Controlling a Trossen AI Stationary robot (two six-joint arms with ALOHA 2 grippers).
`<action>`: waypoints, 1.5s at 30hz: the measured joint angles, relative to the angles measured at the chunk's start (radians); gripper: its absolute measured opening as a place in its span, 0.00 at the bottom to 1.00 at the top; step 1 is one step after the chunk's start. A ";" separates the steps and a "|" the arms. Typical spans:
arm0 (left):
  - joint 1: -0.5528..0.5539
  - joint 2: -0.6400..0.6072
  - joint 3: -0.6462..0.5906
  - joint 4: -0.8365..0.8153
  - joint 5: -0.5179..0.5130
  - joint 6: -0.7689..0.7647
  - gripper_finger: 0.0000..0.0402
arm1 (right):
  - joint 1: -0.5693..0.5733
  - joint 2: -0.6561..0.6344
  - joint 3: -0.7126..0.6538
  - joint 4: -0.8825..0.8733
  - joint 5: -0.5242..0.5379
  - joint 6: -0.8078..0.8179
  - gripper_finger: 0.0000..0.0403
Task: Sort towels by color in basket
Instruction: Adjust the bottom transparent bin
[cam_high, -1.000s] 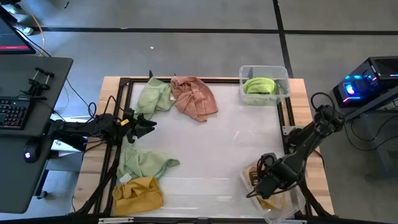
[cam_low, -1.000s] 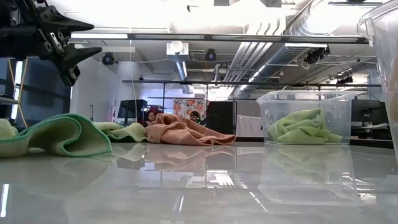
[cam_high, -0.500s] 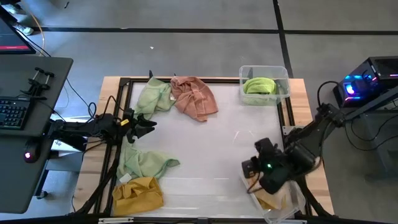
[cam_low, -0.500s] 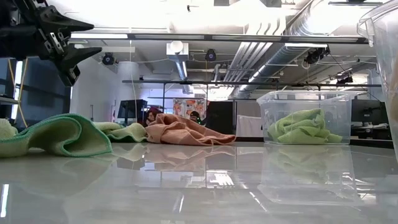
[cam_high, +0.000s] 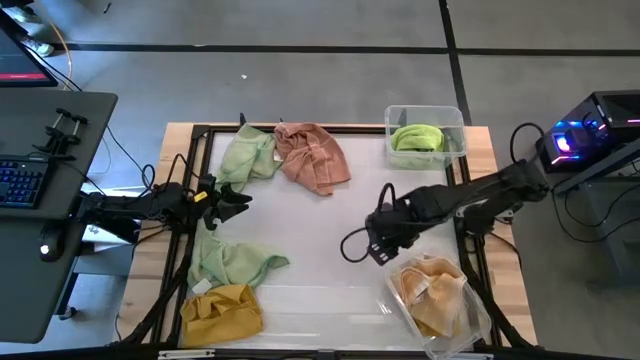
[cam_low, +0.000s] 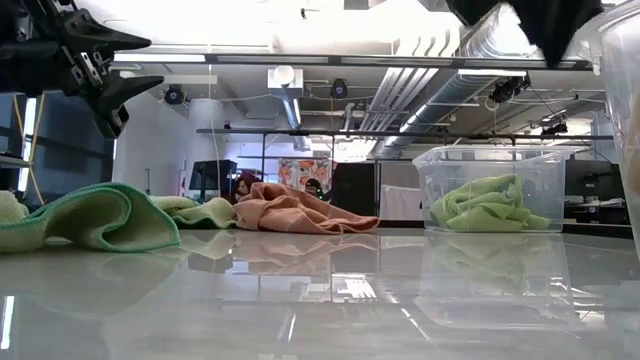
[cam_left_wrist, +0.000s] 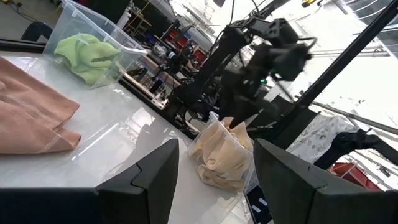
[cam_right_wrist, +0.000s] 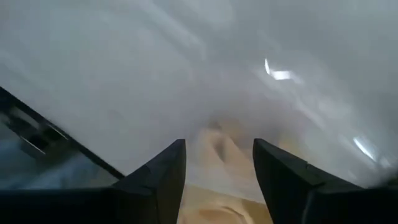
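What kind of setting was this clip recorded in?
Most likely a robotics lab or workshop: exposed ceiling ducts overhead, a desk with a keyboard beside the table, and polished concrete floor around the rig.

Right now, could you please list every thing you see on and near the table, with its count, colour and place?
pale green towels: two, far left corner and left edge.
pink towel: one, far side, beside a green one.
mustard towel: one, near left corner.
bright green towel: one, inside far right bin.
peach towels: a bundle, inside near right bin.
clear bins: two, along the right side.
keyboard: one, dark, on a side desk.
left pincer: open, empty, at left edge.
right pincer: open, empty, above the table beside the peach bin.
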 joint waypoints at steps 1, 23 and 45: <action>0.000 0.000 0.000 0.000 0.000 0.000 0.49 | -0.009 0.000 -0.019 -0.017 -0.031 -0.015 0.45; 0.000 0.001 0.000 -0.003 0.000 0.000 0.49 | 0.112 -0.026 -0.107 -0.282 -0.078 0.211 0.46; 0.000 0.000 0.000 -0.005 0.000 0.000 0.49 | 0.139 0.055 0.023 0.256 -0.055 -0.014 0.45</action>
